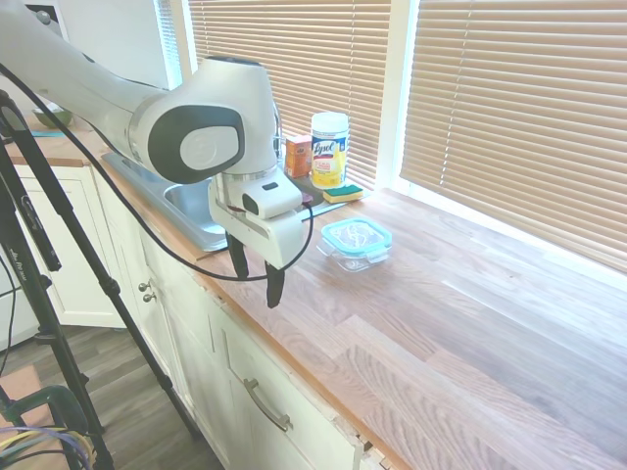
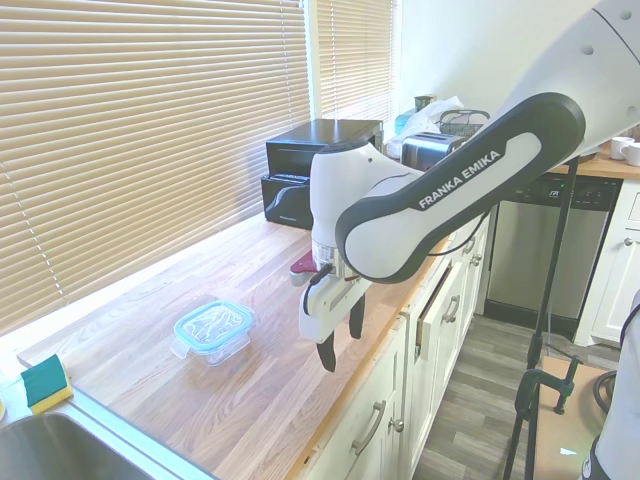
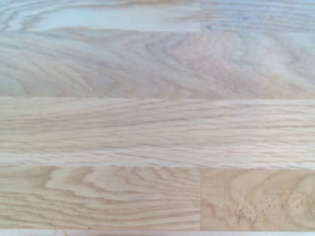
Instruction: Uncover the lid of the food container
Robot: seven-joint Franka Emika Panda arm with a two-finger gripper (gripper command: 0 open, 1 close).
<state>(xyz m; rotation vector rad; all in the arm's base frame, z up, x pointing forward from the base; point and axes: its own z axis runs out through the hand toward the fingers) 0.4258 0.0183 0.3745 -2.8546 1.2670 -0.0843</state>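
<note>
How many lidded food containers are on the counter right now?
1. The food container, its lid on, sits on the counter beyond the end effector; nothing visibly hides another.

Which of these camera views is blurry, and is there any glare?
The wrist view is soft, showing only wood grain of the countertop. The first exterior view is sharp but washed out near the blinds. In the second exterior view, the lid glints slightly.

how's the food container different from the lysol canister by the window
The food container is low, clear and rounded-square with a teal-rimmed lid on it; the Lysol canister is tall, round and yellow-labelled with a white cap. The container stands out on open wood; the canister stands back near the blinds, behind a sponge. Both rest upright on the countertop.
</note>
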